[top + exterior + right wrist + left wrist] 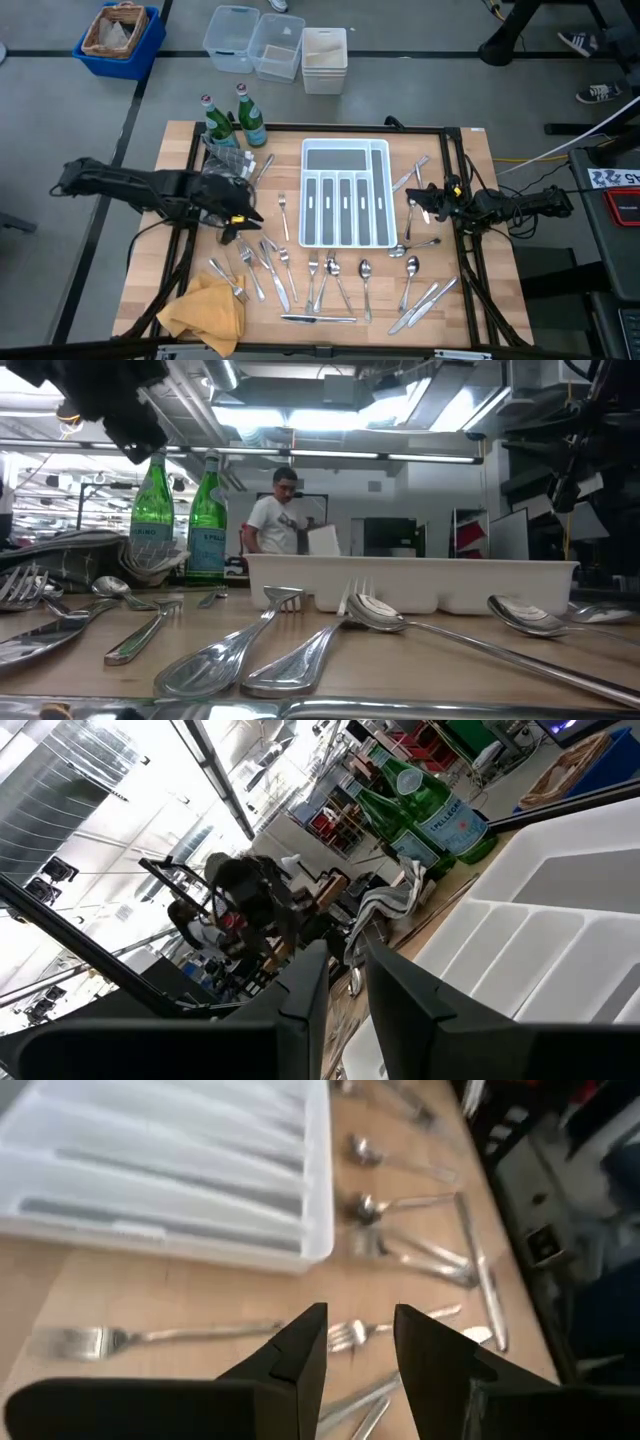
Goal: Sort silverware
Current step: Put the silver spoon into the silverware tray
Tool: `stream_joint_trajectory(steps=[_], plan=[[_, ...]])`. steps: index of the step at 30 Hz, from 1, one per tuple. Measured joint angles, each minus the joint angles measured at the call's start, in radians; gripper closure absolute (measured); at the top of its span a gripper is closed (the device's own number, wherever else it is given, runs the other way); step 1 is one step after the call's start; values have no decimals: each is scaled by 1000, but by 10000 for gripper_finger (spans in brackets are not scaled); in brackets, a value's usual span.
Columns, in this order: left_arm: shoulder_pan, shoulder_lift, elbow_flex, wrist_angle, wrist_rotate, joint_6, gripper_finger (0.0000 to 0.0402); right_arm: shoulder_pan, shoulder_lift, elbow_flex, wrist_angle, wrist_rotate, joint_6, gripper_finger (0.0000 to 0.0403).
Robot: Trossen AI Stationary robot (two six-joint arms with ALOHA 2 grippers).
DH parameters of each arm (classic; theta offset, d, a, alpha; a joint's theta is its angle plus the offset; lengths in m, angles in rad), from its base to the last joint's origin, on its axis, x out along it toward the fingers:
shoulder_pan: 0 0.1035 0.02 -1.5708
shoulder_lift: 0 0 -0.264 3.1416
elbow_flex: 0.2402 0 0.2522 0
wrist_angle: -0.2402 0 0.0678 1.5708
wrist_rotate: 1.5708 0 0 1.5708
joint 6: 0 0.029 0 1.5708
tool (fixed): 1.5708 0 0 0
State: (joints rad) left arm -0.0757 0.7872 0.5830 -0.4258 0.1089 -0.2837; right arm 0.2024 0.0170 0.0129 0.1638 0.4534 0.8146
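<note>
High view: left hand (232, 222) hovers with fingers parted and empty over slim shiny silver forks, spoons, knives (330, 275) scattered on the wooden counter (470, 300) beside the white plastic tray (346, 240); overlapping pieces risk a double pick; right hand (425, 205) parted, empty.

A grey floor (60, 110) surrounds the wooden surface (460, 330). On the floor beyond its far edge stand a blue bin (118, 40) and three clear plastic containers (275, 45). In the low view, long ceiling lights (330, 420) glow over an open workshop, where a person in a white shirt (275, 515) stands behind the surface.
</note>
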Motion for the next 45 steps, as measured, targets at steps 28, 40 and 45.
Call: stream_joint_trajectory(steps=[28,40,45], plan=[[77,465,102,-296,128,-1412,293,0,0,0,29,2,0,327],[104,588,102,-225,102,-1569,293,0,0,0,28,3,0,327],[121,623,102,-205,76,-1578,292,0,0,0,28,2,0,327]])
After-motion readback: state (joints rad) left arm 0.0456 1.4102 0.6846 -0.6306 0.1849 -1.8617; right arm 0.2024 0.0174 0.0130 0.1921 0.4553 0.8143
